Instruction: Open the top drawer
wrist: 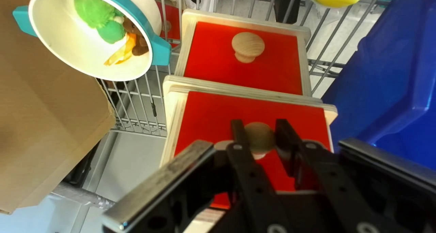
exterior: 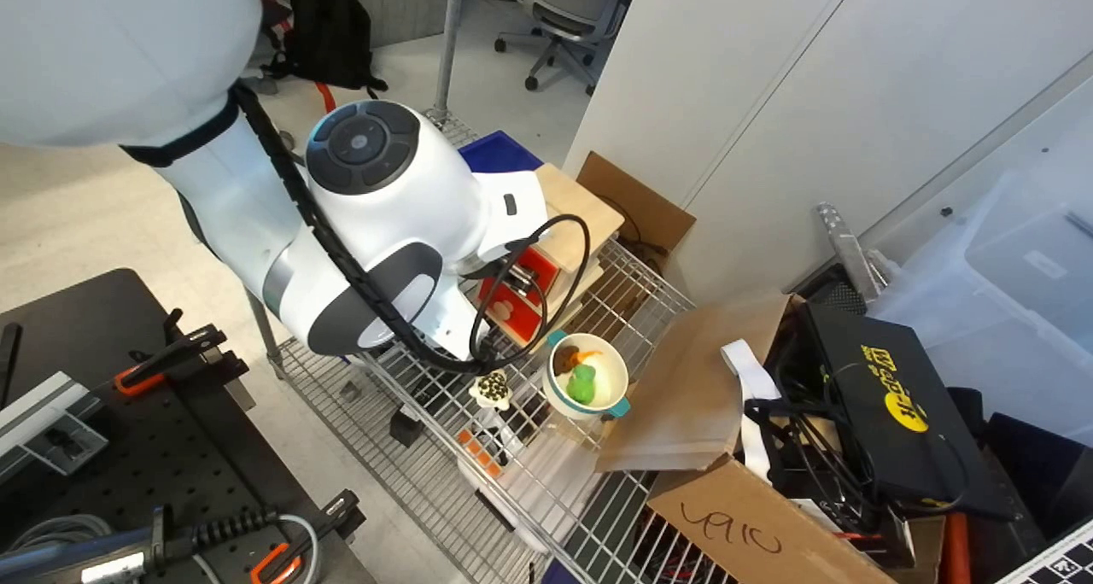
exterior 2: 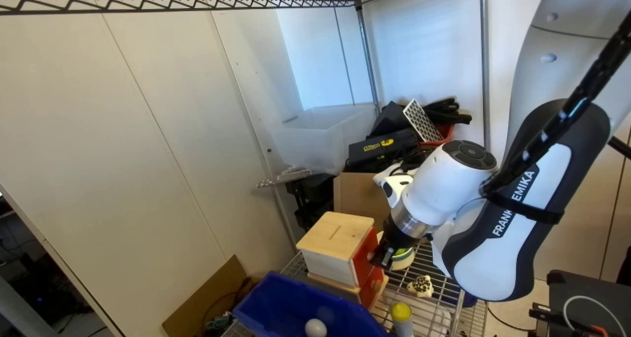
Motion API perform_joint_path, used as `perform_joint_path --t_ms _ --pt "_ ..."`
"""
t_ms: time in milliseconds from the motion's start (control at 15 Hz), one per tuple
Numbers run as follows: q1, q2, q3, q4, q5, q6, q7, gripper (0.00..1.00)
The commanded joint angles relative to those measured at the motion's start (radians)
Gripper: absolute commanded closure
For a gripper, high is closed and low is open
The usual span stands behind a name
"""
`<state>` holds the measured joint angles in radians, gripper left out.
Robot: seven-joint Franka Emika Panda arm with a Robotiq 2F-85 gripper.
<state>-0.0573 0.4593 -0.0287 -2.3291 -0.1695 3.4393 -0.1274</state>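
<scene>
Set for a straight pull
Fingers [wrist: 239, 133] pinch the knob [wrist: 260, 137] of the top drawer [wrist: 216, 117]; best draw slowly, straight out, lest the cabinet [exterior 2: 328, 268] slide.

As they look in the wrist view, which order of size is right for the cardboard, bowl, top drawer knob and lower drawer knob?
1. Cardboard
2. Bowl
3. Top drawer knob and lower drawer knob: too alike to rank; the hand may hide edges of the former.
</scene>
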Motion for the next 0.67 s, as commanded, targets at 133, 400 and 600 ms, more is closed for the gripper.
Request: perform_joint_path --t_ms 133,400,600 --pt "-0.001 -0.037 0.005 -0.051 -0.007 0.012 -0.013 0.93" --pt "-0.001 -0.047 0.005 -0.065 -0.006 0.012 -0.013 0.93" --pt "-0.002 -0.055 0.006 -0.076 -0.008 0.013 -0.014 0.93"
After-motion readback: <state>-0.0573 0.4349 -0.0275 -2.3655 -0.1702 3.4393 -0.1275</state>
